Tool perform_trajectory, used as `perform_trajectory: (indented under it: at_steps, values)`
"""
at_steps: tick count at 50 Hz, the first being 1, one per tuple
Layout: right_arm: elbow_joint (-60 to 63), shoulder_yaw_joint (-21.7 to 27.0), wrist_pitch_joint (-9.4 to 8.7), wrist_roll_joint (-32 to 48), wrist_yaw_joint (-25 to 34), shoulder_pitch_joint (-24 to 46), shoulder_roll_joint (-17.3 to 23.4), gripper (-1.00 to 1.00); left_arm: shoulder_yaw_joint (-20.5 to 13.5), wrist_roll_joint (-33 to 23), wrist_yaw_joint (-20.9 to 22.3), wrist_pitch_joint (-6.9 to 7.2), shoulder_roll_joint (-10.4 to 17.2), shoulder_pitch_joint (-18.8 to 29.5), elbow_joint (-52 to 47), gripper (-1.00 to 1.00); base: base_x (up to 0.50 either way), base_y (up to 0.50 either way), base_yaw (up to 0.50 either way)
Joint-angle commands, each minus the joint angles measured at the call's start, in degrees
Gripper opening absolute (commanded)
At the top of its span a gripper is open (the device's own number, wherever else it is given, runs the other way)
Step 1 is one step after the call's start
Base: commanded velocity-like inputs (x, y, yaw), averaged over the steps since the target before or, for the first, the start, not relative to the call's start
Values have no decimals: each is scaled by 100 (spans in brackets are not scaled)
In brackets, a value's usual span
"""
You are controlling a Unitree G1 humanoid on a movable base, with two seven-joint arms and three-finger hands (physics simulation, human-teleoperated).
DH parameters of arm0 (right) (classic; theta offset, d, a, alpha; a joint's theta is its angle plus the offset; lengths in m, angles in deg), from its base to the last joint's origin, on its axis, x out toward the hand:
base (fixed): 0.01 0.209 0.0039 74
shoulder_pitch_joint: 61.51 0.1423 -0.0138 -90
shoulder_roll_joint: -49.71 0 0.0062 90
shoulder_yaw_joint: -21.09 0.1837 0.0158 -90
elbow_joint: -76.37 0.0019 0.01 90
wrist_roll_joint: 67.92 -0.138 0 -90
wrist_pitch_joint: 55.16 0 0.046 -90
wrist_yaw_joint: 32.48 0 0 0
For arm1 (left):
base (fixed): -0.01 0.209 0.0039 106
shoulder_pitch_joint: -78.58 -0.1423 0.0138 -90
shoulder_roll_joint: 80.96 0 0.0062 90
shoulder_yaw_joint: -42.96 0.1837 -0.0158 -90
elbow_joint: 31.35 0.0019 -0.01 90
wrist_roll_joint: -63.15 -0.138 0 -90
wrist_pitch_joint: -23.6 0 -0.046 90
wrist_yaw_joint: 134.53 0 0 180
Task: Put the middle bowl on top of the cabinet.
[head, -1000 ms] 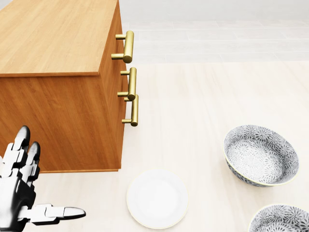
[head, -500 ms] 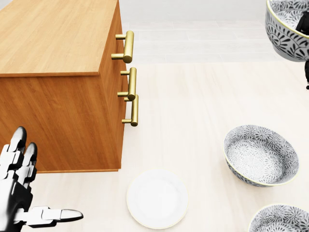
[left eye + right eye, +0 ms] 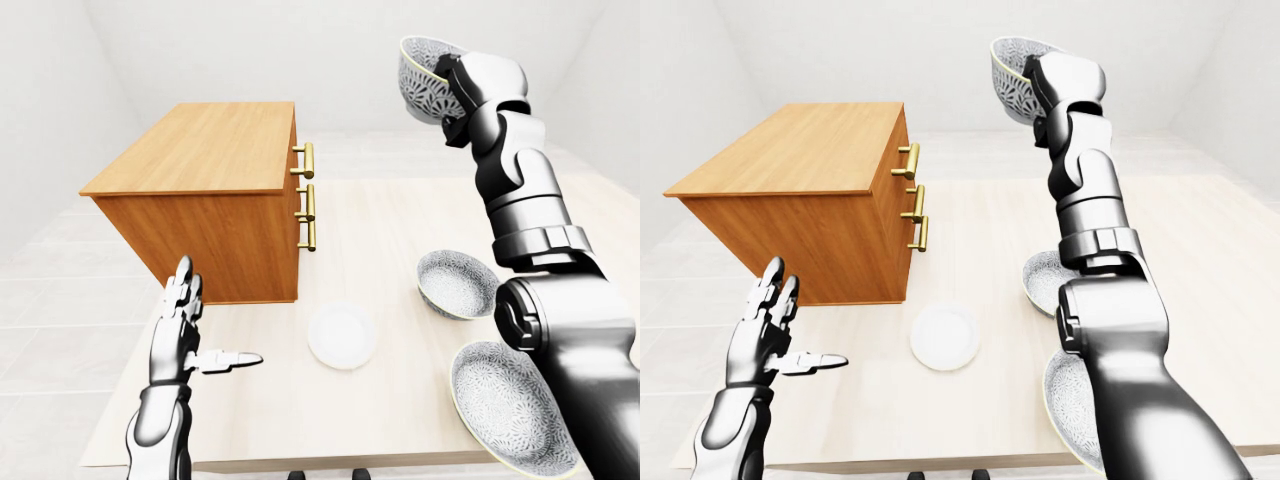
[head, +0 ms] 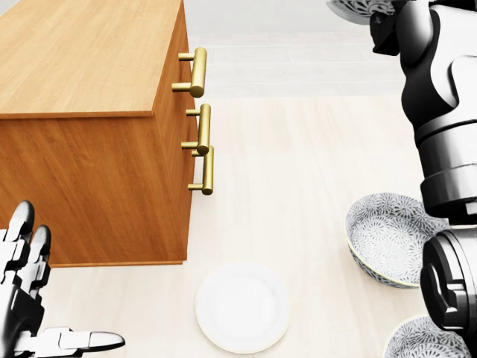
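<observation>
carried up and leftward since half a second ago, the patterned bowl now leaves only a sliver at 1 o'clock on the head view's top edge, and the right arm fills that view's right side. the left robot hand has sunk a little toward 7 o'clock.

in the left-eye view the bowl hangs in the air at 1 o'clock, tipped so its hollow faces partly sideways, well above the table. the right robot hand is closed on the bowl's wall from the right; the fingers are mostly hidden behind it, but the bowl plainly hangs from them. the lift is high, i judge, so the bowl's foot passes over the cabinet's edge.

the cabinet stands at 10 o'clock, its wooden top bare and lower than the bowl, brass handles facing the middle of the table. the bowl must still travel leftward before it can be lowered.

on the table lie a white plate at 6 o'clock, a second bowl at 4 o'clock and a third bowl at 5 o'clock, partly hidden by the arm.

the left robot hand floats at 7 o'clock, fingers spread, thumb out, holding nothing, probably parked clear of the carry.
</observation>
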State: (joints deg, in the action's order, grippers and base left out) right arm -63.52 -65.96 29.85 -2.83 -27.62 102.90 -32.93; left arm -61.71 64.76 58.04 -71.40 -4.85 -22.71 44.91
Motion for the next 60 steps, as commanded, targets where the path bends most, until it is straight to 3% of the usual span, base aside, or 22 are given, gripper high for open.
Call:
perform_trajectory:
  at_steps: [1, 29, 60]
  values:
    - [-1441, -192, 0, -274, -522, 1222, -346, -100, -46, -84, 17, 0, -46, -114, 24, 100, 0, 0, 0]
    - [-2192, -352, 0, -1009, -1070, 1791, -1480, -100, -290, -285, -10, 0, -7, -194, 172, 100, 0, 0, 0]
    - [-2252, -732, 0, -585, -1044, 2198, -2327, -100, -685, -115, 397, 0, -199, -616, -256, 100, 0, 0, 0]
